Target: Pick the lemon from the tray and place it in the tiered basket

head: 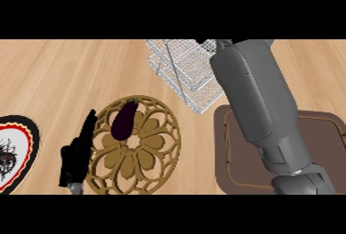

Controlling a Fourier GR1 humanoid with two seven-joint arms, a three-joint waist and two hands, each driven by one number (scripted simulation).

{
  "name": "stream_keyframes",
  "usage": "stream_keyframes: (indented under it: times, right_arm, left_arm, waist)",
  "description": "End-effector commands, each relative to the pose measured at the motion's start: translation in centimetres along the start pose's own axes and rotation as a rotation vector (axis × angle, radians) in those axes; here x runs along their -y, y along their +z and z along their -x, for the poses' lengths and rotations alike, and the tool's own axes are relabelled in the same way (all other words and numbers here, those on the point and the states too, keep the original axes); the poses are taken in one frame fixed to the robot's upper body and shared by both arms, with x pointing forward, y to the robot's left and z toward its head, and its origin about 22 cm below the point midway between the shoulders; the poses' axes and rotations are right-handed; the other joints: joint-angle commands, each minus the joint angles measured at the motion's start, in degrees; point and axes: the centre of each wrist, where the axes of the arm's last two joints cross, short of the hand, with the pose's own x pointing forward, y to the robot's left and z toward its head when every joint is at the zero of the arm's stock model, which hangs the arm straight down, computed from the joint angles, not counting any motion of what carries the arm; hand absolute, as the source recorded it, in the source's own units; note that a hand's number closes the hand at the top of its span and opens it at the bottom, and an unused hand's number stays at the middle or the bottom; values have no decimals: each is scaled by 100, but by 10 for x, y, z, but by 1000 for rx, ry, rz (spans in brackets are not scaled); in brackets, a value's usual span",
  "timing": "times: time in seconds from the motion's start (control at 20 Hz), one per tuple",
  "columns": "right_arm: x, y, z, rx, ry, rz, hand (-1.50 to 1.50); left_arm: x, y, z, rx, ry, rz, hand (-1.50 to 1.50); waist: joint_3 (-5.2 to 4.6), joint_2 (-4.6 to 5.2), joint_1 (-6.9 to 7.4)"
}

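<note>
Over the tiered basket my right forearm hides its hand and the lemon, so I should lower slowly; my left hand rests open.

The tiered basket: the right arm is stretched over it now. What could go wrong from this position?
1. The right forearm lies across the tiered basket and hides the hand and any lemon, so the placement cannot be checked.
2. Pulling back, the forearm might catch the wire rim and shift the basket.
3. It also crosses the brown tray and could nudge it.
</note>
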Motion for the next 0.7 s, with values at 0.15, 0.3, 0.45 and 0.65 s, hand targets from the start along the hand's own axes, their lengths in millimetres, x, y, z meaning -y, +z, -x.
stream_keyframes:
  times: [0.15,0.3,0.45,0.65]
  right_arm:
    - [-11,-13,12,-136,-360,-15,-150]
    - [-20,-13,21,-116,-478,45,-150]
    - [-5,-7,10,-84,-602,36,-150]
    - [6,-10,2,-17,-648,245,-150]
  left_arm:
    - [19,5,10,-88,11,54,0]
    - [-2,1,12,-83,6,37,0]
    - [-5,-1,13,-77,0,-4,0]
    - [18,13,19,-120,14,2,0]
  waist:
    - [-48,47,85]
    - [-50,40,74]
    - [-50,-14,-55]
    - [-53,-28,-166]
